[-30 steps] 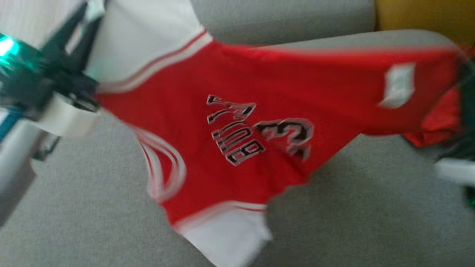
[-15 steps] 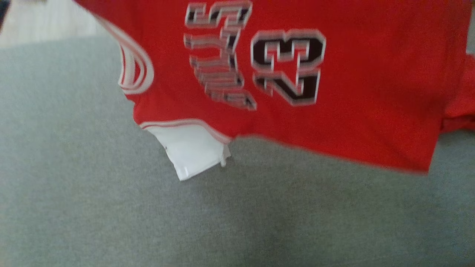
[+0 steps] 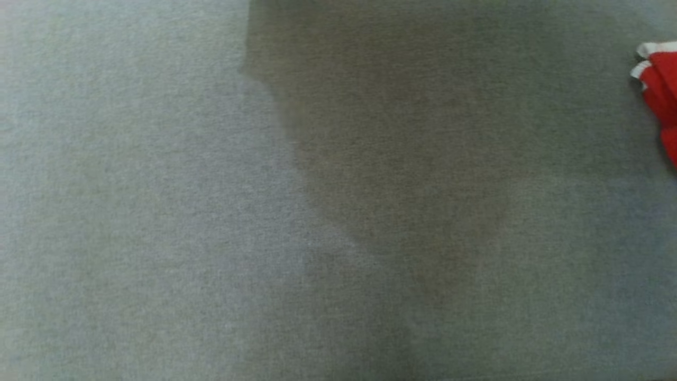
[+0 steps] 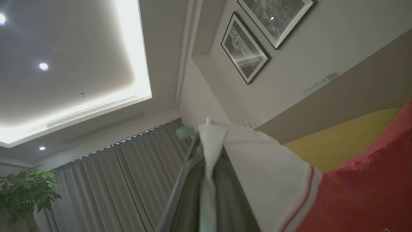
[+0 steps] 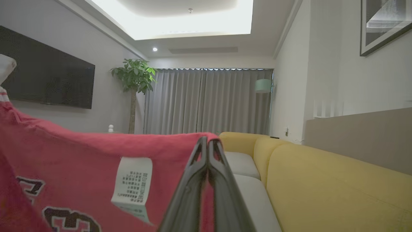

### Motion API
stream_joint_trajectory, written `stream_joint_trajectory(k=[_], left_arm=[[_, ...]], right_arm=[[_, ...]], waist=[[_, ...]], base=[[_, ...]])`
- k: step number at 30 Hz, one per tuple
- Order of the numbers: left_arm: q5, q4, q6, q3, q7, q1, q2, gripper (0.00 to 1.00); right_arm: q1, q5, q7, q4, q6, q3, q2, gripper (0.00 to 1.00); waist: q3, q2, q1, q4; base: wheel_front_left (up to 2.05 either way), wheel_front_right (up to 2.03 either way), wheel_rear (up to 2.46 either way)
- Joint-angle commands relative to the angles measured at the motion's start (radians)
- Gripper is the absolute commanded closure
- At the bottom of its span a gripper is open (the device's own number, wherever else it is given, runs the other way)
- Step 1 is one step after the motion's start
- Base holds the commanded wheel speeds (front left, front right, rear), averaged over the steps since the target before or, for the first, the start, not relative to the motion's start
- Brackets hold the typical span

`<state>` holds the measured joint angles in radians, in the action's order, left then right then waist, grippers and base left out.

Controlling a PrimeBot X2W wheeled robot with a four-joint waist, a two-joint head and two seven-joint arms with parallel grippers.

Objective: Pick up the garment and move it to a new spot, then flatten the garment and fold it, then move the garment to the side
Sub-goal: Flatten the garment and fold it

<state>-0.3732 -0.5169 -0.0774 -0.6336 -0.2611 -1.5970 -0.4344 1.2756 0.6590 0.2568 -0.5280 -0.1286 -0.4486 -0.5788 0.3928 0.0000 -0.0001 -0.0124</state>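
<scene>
Head view: grey woven sofa fabric (image 3: 158, 211); a bunched corner of the red, white-trimmed knit garment (image 3: 661, 90) at the edge. Left wrist view: the left gripper (image 4: 206, 141) is clenched on its white sleeve (image 4: 257, 161). Right wrist view: the right gripper (image 5: 208, 143) is pinched on the red edge (image 5: 128, 141), a white care label (image 5: 132, 180) just left of the jaws. The carry is judged in hand; lowering and spreading flat is called for next.

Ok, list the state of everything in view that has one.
jersey: held up, spread between both grippers
left gripper: shut on the jersey's white part
right gripper: shut on the jersey's red edge
curtains: drawn shut
TV: off
ceiling light: on
</scene>
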Motion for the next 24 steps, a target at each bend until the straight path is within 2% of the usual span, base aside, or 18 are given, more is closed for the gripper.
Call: stream_joint_trajectory(k=[1, 5, 10, 13, 17, 24], left_arm=[[-0.016, 0.037, -0.010, 0.042, 0.000, 0.030, -0.045, 1.00], [-0.031, 0.116, -0.033, 0.052, 0.000, 0.243, -0.069, 1.00], [-0.061, 0.235, -0.043, 0.070, -0.001, 0.599, -0.100, 1.00], [-0.063, 0.314, -0.046, 0.082, -0.001, 0.813, -0.122, 1.00], [-0.054, 0.400, -0.047, 0.088, -0.001, 1.075, -0.163, 1.00], [-0.049, 0.488, -0.008, 0.038, 0.000, 1.422, -0.218, 1.00]], right_arm=[[-0.039, 0.004, 0.004, 0.025, -0.002, -0.014, -0.014, 1.00], [-0.152, 0.053, 0.005, 0.013, -0.002, -0.088, -0.032, 1.00], [-0.321, 0.141, 0.005, 0.011, -0.002, -0.172, -0.060, 1.00], [-0.424, 0.200, 0.005, 0.032, -0.002, -0.204, -0.098, 1.00], [-0.573, 0.265, 0.005, 0.081, -0.002, -0.208, -0.166, 1.00], [-0.872, 0.353, 0.005, 0.209, -0.002, -0.199, -0.265, 1.00]], waist=[[0.001, 0.0000, 0.0001, 0.007], [-0.006, 0.0000, 0.0001, 0.017], [-0.037, 0.0000, 0.0001, 0.019], [-0.068, 0.0000, 0.0001, 0.018], [-0.121, 0.0000, 0.0001, 0.013], [-0.199, 0.0000, 0.0001, 0.006]], base=[[0.00, 0.00, 0.00], [0.00, 0.00, 0.00], [0.00, 0.00, 0.00], [0.00, 0.00, 0.00], [0.00, 0.00, 0.00], [0.00, 0.00, 0.00]])
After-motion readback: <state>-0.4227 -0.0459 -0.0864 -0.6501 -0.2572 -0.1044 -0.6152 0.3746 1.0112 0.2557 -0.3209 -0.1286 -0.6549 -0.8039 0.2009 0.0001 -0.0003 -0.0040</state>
